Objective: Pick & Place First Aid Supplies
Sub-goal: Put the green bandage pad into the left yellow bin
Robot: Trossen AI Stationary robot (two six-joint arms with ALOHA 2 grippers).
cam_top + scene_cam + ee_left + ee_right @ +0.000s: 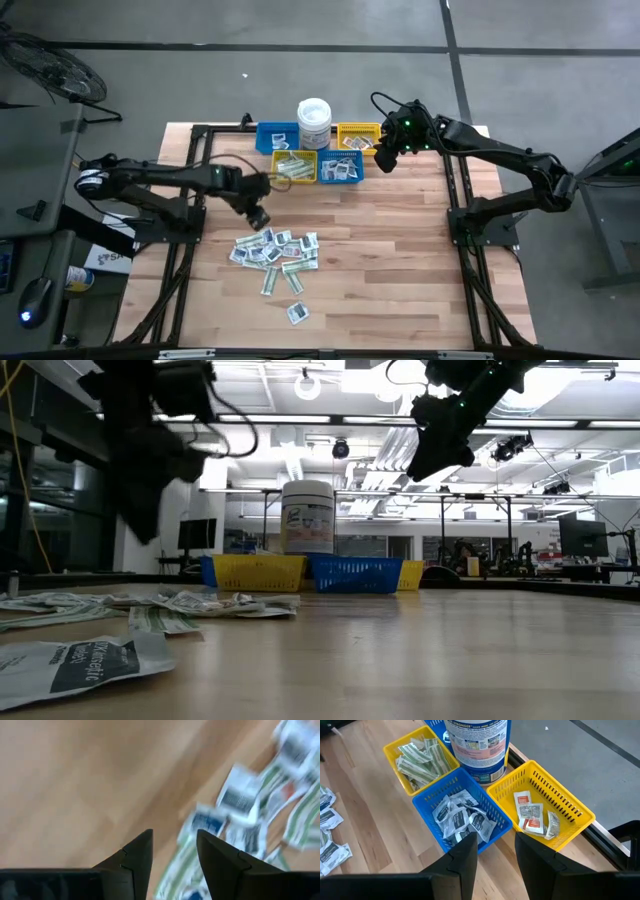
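Note:
The first aid packets (275,250) lie in a loose pile on the wooden table, white squares and green-and-white strips, with one stray packet (297,313) nearer the near edge. My left gripper (258,215) hovers open just beyond the pile's far-left edge. In the left wrist view it (174,837) holds nothing, and the packets (240,800) lie ahead of it. My right gripper (495,840) hangs open and empty above the bins. It is to the right of a blue bin of white packets (460,817).
Four small bins stand in a cluster at the far edge: a yellow bin of green strips (420,757), the blue bin (340,168), a yellow bin with red-and-white packets (540,805) and another blue bin (275,135). A white lidded tub (314,120) stands between them. Bare wood lies to the right of the pile.

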